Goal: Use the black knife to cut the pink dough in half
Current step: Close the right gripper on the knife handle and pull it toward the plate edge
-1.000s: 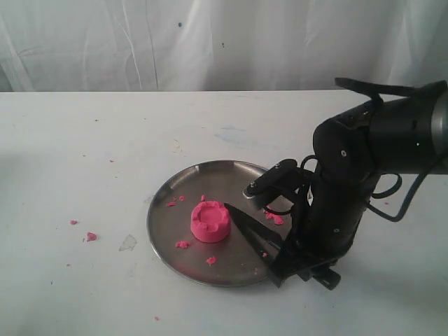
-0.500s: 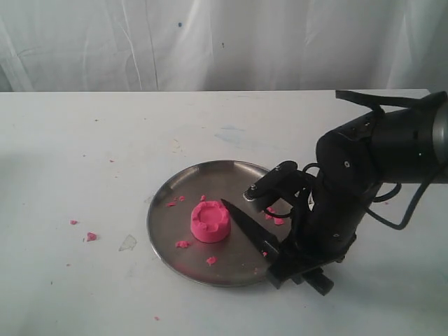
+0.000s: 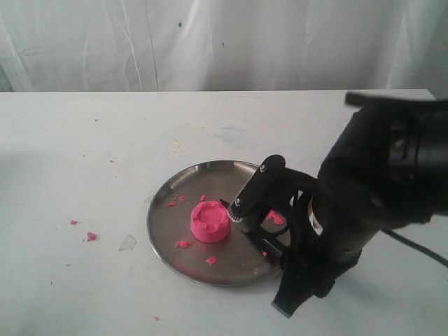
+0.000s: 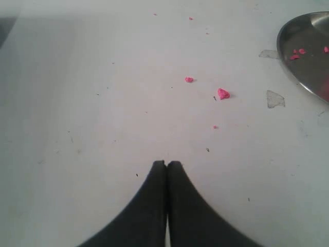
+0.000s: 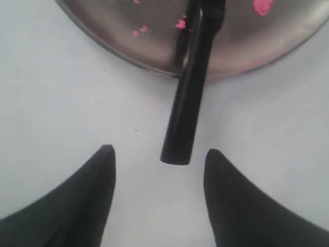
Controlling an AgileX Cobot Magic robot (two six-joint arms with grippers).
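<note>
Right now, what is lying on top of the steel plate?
On the steel plate: the pink dough, pink crumbs and the black knife, handle sticking out over the rim. The right arm hides part of the plate and of the blade.

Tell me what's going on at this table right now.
The right gripper is open, and the black knife lies loose just ahead of its fingertips. The knife's handle sticks out past the rim of the steel plate and its blade end is over the plate. Nothing grips it. The pink dough sits on the plate as one whole puck, uncut. The left gripper is shut and empty, over the table off to the side of the plate, near a few pink crumbs.
</note>
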